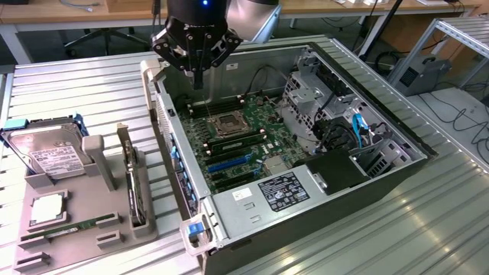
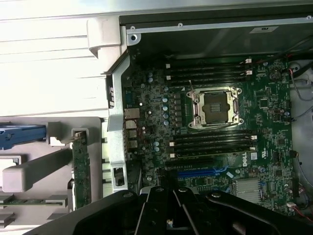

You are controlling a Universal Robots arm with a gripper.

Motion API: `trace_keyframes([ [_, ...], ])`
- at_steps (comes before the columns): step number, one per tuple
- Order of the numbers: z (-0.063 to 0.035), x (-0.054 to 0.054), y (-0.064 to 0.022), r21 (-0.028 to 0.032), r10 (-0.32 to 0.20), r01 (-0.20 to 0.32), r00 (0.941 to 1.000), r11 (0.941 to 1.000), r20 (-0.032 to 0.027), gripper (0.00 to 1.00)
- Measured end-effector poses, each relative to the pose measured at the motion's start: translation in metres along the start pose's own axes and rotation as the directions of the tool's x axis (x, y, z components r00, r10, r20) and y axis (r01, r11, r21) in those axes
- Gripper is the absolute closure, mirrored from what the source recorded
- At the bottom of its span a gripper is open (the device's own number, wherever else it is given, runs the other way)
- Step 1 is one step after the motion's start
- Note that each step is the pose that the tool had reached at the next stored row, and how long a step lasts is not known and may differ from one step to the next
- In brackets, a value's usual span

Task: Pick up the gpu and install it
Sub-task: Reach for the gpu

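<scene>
The tool (image 1: 197, 77) hangs shut and empty above the motherboard (image 1: 248, 134) of the open computer case (image 1: 397, 146), while the gpu (image 1: 131, 184) stands on edge in the grey holder (image 1: 80, 229) on the bench (image 1: 77, 86) beside it, presumably so its upper edge is easy to grasp.

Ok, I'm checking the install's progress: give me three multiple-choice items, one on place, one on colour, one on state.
1. The gpu stands: A in the grey holder beside the computer case; B in an expansion slot; C on the power supply.
2. The hard drive caddy's tab is: A red; B blue; C yellow.
3. The gripper is: A shut on the gpu; B open; C shut, empty.
A: it stands on edge in the holder. B: blue tab at the drive's corner. C: fingers together, nothing between them.
</scene>
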State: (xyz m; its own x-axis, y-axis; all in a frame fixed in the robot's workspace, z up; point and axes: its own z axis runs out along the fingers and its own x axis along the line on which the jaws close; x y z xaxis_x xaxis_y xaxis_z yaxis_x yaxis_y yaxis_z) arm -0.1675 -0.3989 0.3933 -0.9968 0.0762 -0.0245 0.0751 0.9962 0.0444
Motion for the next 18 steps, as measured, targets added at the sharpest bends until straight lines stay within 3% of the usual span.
trace_keyframes([
  [18, -0.0001, 0.0038, -0.0003, 0.0, 0.0, 0.0, 1.0, 1.0, 0.0, 0.89],
])
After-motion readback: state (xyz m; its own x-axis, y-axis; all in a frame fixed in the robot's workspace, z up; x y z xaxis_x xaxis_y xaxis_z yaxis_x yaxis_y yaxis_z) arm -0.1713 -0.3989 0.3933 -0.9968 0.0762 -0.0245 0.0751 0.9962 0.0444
